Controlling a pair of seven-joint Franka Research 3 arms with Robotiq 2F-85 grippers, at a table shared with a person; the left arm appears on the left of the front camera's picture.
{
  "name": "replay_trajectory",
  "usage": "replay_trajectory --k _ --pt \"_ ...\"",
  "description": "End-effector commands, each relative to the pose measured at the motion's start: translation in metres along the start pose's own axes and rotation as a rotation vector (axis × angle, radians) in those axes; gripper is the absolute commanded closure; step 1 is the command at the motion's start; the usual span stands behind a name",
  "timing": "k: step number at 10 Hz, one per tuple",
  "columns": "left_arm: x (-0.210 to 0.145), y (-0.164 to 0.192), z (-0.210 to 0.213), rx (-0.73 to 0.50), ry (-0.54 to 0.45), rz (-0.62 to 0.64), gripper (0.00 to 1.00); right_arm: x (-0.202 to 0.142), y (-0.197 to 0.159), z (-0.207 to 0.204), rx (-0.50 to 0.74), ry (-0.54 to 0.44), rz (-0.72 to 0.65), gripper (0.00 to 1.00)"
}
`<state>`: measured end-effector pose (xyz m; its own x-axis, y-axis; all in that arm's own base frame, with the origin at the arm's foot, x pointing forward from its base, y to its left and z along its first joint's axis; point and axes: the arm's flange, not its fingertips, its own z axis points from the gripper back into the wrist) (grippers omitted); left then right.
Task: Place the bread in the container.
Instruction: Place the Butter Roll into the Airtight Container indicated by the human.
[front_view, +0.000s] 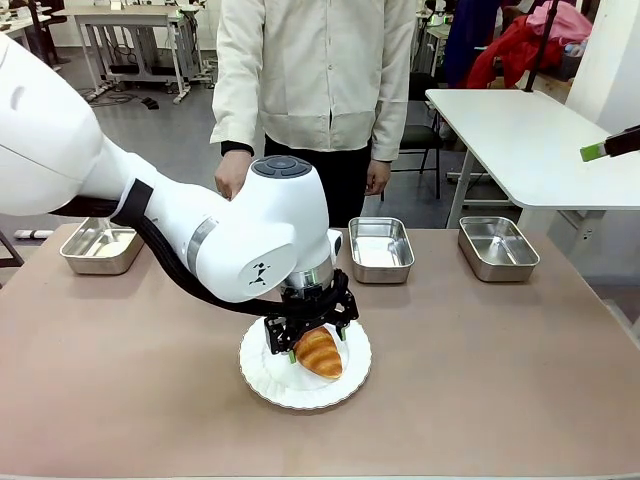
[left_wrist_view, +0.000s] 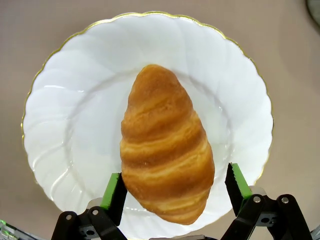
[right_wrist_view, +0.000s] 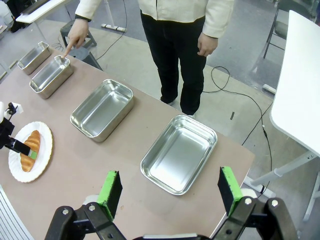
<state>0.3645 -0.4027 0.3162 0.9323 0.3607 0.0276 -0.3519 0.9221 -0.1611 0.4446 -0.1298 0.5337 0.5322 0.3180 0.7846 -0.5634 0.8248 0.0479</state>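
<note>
The left arm sweeps in from the left of the front view, its big white wrist bent over so the left gripper (front_view: 312, 343) points straight down at the white plate (left_wrist_view: 75, 100) near the bottom centre of the frame. From its own wrist camera the jaws stand as wide as they go. The green pads (left_wrist_view: 113, 192) sit low on either side of the fat end of the bread (left_wrist_view: 165, 145); they straddle it without squeezing, and a sliver of plate shows beside the right-hand pad. The croissant lies flat in the middle of the plate, its narrow end towards the top of that picture. The right gripper (right_wrist_view: 170, 172) hangs high over the lower right corner of the table (front_view: 500, 380), fingers spread wide with nothing between them. Below it four steel pans run in a diagonal line from lower centre to upper left, all showing bare shiny bottoms: the nearest pan (right_wrist_view: 180, 152), the next pan (right_wrist_view: 102, 109), then the container (right_wrist_view: 51, 75), then the farthest pan (right_wrist_view: 34, 57). The person's hand (right_wrist_view: 75, 32) reaches down at upper left, forefinger on the container's far corner, while the other hand (right_wrist_view: 206, 45) hangs loose.
</note>
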Motion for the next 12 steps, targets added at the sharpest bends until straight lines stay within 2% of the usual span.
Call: replay_trajectory --k 1,5,6,7,8,9,11,12 --pt "0.0014 -0.0081 -0.0071 0.01 -0.035 0.017 0.0 0.0009 -0.0006 -0.0005 0.009 -0.022 -0.003 0.0" --pt "0.0036 -0.0072 -0.013 0.029 -0.024 0.021 0.0 0.0009 -0.0006 -0.0005 0.009 -0.022 -0.003 0.0" --pt "0.0038 -0.0073 -0.0146 0.039 -0.026 0.027 0.03 0.0009 -0.0006 -0.0005 0.009 -0.022 -0.003 0.0" --pt "0.0044 -0.0073 -0.0143 0.05 -0.022 0.036 0.2 0.0009 -0.0006 -0.0005 0.009 -0.022 -0.003 0.0" --pt "0.005 -0.0073 -0.0144 0.054 -0.028 0.038 0.23 0.0009 -0.0006 -0.0005 0.009 -0.022 -0.003 0.0" --pt "0.0057 -0.0074 -0.0146 0.058 -0.03 0.036 0.39 0.0009 -0.0006 -0.0005 0.009 -0.022 -0.003 0.0" --pt "0.0049 -0.009 -0.0159 0.066 -0.012 -0.016 0.46 0.0009 -0.0006 -0.0005 0.009 -0.022 -0.003 0.0" --pt "0.0071 -0.0017 -0.0102 0.037 0.003 0.01 0.46 0.0009 -0.0006 -0.0005 0.009 -0.022 -0.003 0.0"
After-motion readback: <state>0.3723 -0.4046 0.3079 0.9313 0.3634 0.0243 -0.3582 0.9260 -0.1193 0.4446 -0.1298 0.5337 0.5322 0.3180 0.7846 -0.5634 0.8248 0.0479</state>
